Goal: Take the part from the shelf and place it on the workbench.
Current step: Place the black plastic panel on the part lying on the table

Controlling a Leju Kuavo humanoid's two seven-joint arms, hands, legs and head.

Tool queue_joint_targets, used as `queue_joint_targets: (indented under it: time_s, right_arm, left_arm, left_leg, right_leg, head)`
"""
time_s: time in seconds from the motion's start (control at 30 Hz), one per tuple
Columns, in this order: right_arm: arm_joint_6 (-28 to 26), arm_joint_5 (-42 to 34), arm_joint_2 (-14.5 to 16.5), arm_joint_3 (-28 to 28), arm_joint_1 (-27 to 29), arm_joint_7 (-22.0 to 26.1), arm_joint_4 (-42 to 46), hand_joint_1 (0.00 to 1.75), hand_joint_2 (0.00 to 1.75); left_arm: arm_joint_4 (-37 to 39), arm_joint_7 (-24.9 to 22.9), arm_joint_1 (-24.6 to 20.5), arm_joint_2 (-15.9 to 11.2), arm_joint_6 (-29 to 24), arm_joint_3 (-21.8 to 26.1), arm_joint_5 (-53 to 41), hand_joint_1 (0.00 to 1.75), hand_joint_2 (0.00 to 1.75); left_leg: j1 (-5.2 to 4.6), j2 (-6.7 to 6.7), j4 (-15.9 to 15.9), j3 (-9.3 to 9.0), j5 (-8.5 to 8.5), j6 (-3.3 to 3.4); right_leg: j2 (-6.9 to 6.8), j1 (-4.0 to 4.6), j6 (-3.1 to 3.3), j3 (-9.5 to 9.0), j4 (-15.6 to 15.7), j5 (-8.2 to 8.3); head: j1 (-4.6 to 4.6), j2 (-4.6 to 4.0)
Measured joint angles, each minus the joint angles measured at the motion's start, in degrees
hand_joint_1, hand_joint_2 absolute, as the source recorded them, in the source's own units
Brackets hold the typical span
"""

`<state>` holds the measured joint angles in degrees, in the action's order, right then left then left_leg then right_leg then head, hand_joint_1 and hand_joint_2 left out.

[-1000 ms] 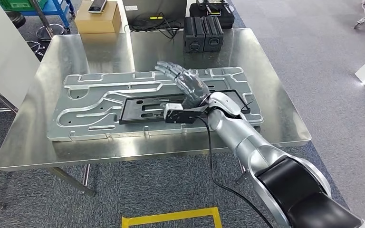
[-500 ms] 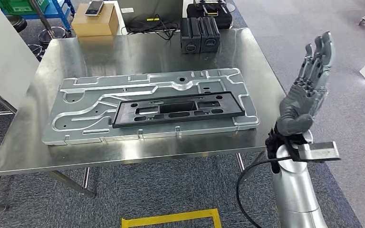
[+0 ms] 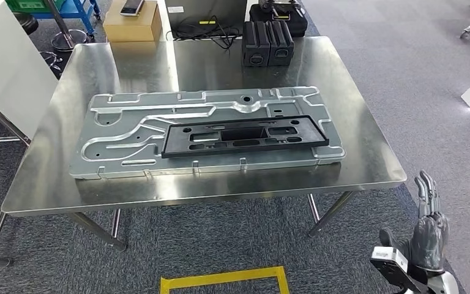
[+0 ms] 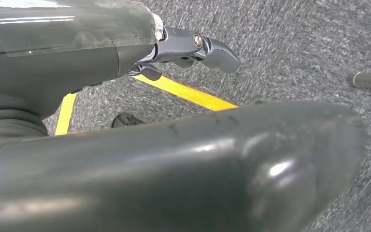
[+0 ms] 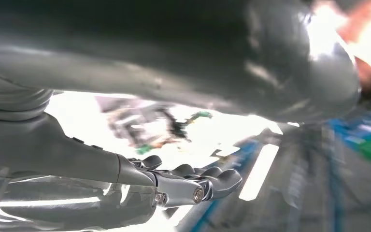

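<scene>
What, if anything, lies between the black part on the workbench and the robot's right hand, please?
In the head view, only the silver plate's rim, bare workbench top and grey carpet separate the black part from the empty right hand, which hangs below the workbench's near right corner.

The right robot hand [image 3: 429,233] sits low at the robot's right side, fingers extended upward and slightly apart, holding nothing. The camera block at its wrist projects just beside the palm, below the thumb. In the right wrist view, the fingers [image 5: 200,186] are gently curved and unloaded. The left robot hand [image 4: 193,46] shows its fingers slightly bent, with nothing between them.
</scene>
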<state>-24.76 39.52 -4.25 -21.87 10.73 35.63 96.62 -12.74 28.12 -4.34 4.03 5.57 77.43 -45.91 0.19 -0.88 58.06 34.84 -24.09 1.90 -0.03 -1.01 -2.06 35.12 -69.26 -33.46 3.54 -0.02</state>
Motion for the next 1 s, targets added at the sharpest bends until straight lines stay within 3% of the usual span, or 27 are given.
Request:
queue_joint_targets:
  time_s: [0.07, 0.1, 0.13, 0.23, 0.27, 0.3, 0.37, 0.4, 0.43, 0.47, 0.5, 0.53, 0.6, 0.63, 0.7, 0.77, 0.83, 0.9, 0.93, 0.97, 1.0]
  right_arm:
    - [1.0, 1.5, 0.7, -2.3, 0.7, 0.0, -1.1, 0.00, 0.00]
    - [1.5, 2.1, 1.1, -3.2, 0.9, 0.0, -1.3, 0.00, 0.00]
    - [1.9, 3.2, 1.4, -4.2, 1.0, 0.0, -1.5, 0.00, 0.00]
    - [2.4, 10.3, 2.3, -7.2, 0.8, -1.1, -3.8, 0.00, 0.00]
    - [2.1, 13.9, 2.6, -8.6, 0.5, -1.6, -5.8, 0.00, 0.00]
    - [1.7, 17.5, 2.9, -10.3, 0.0, -2.1, -8.8, 0.00, 0.00]
    - [-0.1, 24.0, 3.0, -14.7, -1.5, -3.0, -17.6, 0.00, 0.00]
    - [-1.5, 26.8, 2.8, -17.4, -2.5, -3.7, -23.2, 0.00, 0.00]
    - [-3.1, 29.3, 2.4, -20.0, -3.6, -4.8, -29.2, 0.00, 0.00]
    - [-4.6, 31.8, 1.8, -22.7, -4.5, -6.8, -35.6, 0.00, 0.00]
    - [-5.3, 33.9, 1.2, -25.2, -5.2, -9.8, -41.9, 0.00, 0.00]
    - [-4.7, 35.6, 0.7, -27.7, -5.9, -13.9, -48.0, 0.00, 0.00]
    - [-0.2, 37.2, 0.3, -31.9, -7.0, -23.8, -58.4, 0.00, 0.00]
    - [3.1, 37.4, 0.4, -33.6, -7.5, -28.7, -62.4, 0.00, 0.00]
    - [10.2, 36.9, 1.0, -36.6, -8.5, -36.9, -68.6, 0.00, 0.00]
    - [16.4, 35.9, 2.1, -39.3, -9.4, -42.3, -73.1, 0.00, 0.00]
    - [20.5, 35.1, 3.6, -41.3, -10.3, -44.8, -76.3, 0.00, 0.00]
    - [22.9, 34.6, 4.9, -42.7, -11.3, -45.5, -78.7, 0.00, 0.00]
    - [23.6, 34.2, 5.4, -43.2, -11.8, -45.3, -79.6, 0.00, 0.00]
    - [24.0, 33.8, 5.9, -43.8, -12.2, -45.0, -80.3, 0.00, 0.00]
    - [24.2, 33.4, 6.3, -44.3, -12.6, -44.7, -80.9, 0.00, 0.00]
  left_arm:
    - [0.0, 0.0, -0.1, 0.0, 0.1, 0.1, 0.0, 0.00, 0.00]
    - [0.0, 0.1, -0.1, 0.0, 0.1, 0.1, -0.1, 0.00, 0.00]
    - [0.0, 0.1, -0.1, 0.1, 0.1, 0.1, -0.1, 0.00, 0.00]
    - [0.0, 0.4, -0.1, 0.1, 0.1, 0.1, 0.0, 0.00, 0.00]
    - [0.0, 0.5, 0.0, 0.2, 0.1, 0.1, 0.0, 0.00, 0.00]
    - [0.0, 0.7, 0.1, 0.2, 0.1, 0.2, 0.0, 0.00, 0.00]
    - [0.0, 0.7, 0.2, 0.3, 0.1, 0.2, 0.0, 0.00, 0.00]
    - [0.0, 0.7, 0.2, 0.4, 0.1, 0.2, -0.1, 0.00, 0.00]
    - [0.0, 0.8, 0.3, 0.4, 0.1, 0.2, -0.1, 0.00, 0.00]
    - [0.0, 0.8, 0.4, 0.4, 0.0, 0.2, -0.1, 0.00, 0.00]
    - [0.0, 0.8, 0.5, 0.4, 0.0, 0.3, -0.2, 0.00, 0.00]
    - [0.0, 0.8, 0.7, 0.4, -0.1, 0.3, -0.4, 0.00, 0.00]
    - [0.0, 0.7, 0.9, 0.5, -0.1, 0.4, -0.9, 0.00, 0.00]
    - [0.0, 0.5, 1.0, 0.5, 0.0, 0.5, -1.2, 0.00, 0.00]
    - [0.0, -0.2, 1.1, 0.6, 0.2, 0.5, -2.2, 0.00, 0.00]
    - [0.0, -1.2, 1.0, 0.7, 0.3, 0.4, -3.5, 0.00, 0.00]
    - [0.0, -2.2, 0.9, 0.9, 0.4, 0.1, -4.7, 0.00, 0.00]
    - [0.0, -3.3, 0.9, 1.0, 0.5, -0.5, -6.1, 0.00, 0.00]
    - [0.0, -3.9, 0.9, 1.0, 0.5, -0.8, -6.7, 0.00, 0.00]
    - [0.0, -4.4, 0.9, 1.0, 0.5, -1.2, -7.2, 0.00, 0.00]
    - [0.0, -4.8, 0.9, 1.0, 0.5, -1.5, -7.7, 0.00, 0.00]
  left_leg:
    - [-0.19, 0.10, 0.1, 0.39, 0.48, -0.38]
    - [-0.22, 0.14, 0.1, 0.41, 0.75, -0.67]
    - [-0.19, 0.18, 0.0, 0.43, 1.03, -1.02]
    - [-0.01, 0.21, 0.0, 0.84, 1.46, -2.05]
    - [0.04, 0.26, 0.8, 1.29, 0.25, -2.28]
    - [0.08, 0.32, 2.6, 1.96, -1.98, -2.45]
    - [0.19, 0.44, 9.1, 3.52, -7.91, -2.66]
    - [0.21, 0.45, 12.5, 4.00, -9.79, -2.76]
    - [0.21, 0.46, 14.7, 3.84, -10.34, -2.82]
    - [0.21, 0.46, 15.0, 2.81, -9.63, -2.84]
    - [0.21, 0.47, 13.2, 0.76, -8.16, -2.80]
    - [0.21, 0.47, 9.6, -2.20, -6.78, -2.69]
    - [0.04, 0.46, 1.5, -7.89, -6.17, -2.30]
    - [-0.05, 0.46, -1.0, -9.41, -6.50, -2.05]
    - [-0.17, 0.54, -2.2, -9.64, -6.38, -1.40]
    - [-0.04, 0.88, -2.6, -9.00, -5.28, -0.60]
    - [0.02, 1.30, -2.9, -7.78, -3.94, 0.05]
    - [-0.12, 1.55, -2.8, -6.10, -2.67, 0.19]
    - [-0.19, 1.63, -2.6, -5.21, -2.04, 0.11]
    - [-0.21, 1.67, -2.5, -4.35, -1.45, -0.03]
    - [-0.21, 1.67, -2.2, -3.50, -0.90, -0.20]
  right_leg:
    - [0.01, 0.19, 0.47, -5.27, 8.2, 2.33]
    - [0.05, 0.40, 0.74, -6.83, 10.7, 3.07]
    - [0.09, 0.66, 1.01, -7.51, 12.1, 3.36]
    - [0.07, 0.88, 2.08, -6.78, 12.8, 4.64]
    - [-0.02, 0.79, 2.53, -6.30, 13.0, 5.29]
    - [-0.13, 0.67, 2.91, -5.71, 13.3, 5.97]
    - [-0.37, 0.81, 3.33, -4.38, 13.3, 7.09]
    - [-0.49, 0.90, 3.33, -3.70, 13.2, 7.59]
    - [-0.64, 0.97, 3.29, -3.02, 13.1, 8.07]
    - [-0.76, 1.00, 3.19, -2.32, 13.0, 8.49]
    - [-0.87, 0.99, 3.06, -1.62, 12.8, 8.87]
    - [-0.93, 0.98, 2.89, -0.96, 12.4, 9.21]
    - [-0.94, 1.09, 2.44, -0.02, 11.8, 9.81]
    - [-0.91, 1.12, 2.18, 0.16, 11.7, 10.13]
    - [-0.76, 1.07, 1.56, 0.19, 11.8, 11.00]
    - [-0.43, 0.87, 0.98, 0.67, 11.1, 10.18]
    - [-0.21, 0.56, 0.54, 2.15, 6.8, 5.41]
    - [-0.20, 0.21, 0.12, 3.97, -0.6, 0.31]
    - [-0.20, 0.01, -0.08, 4.24, -3.4, -0.50]
    - [-0.20, -0.18, -0.23, 3.68, -4.5, 0.08]
    - [-0.20, -0.37, -0.32, 2.05, -3.5, 1.57]
  head:
    - [0.01, 0.00]
    - [0.02, 0.00]
    - [0.02, 0.00]
    - [0.02, 0.00]
    - [0.02, 0.00]
    - [0.03, 0.00]
    - [0.03, 0.00]
    - [0.04, 0.00]
    - [0.04, 0.00]
    - [0.03, 0.00]
    - [0.03, 0.00]
    - [0.03, 0.00]
    - [0.03, 0.00]
    - [0.03, 0.00]
    - [0.02, 0.00]
    - [0.02, 0.00]
    - [0.02, 0.00]
    - [0.03, 0.00]
    - [0.03, 0.00]
    - [0.03, 0.00]
    - [0.03, 0.00]
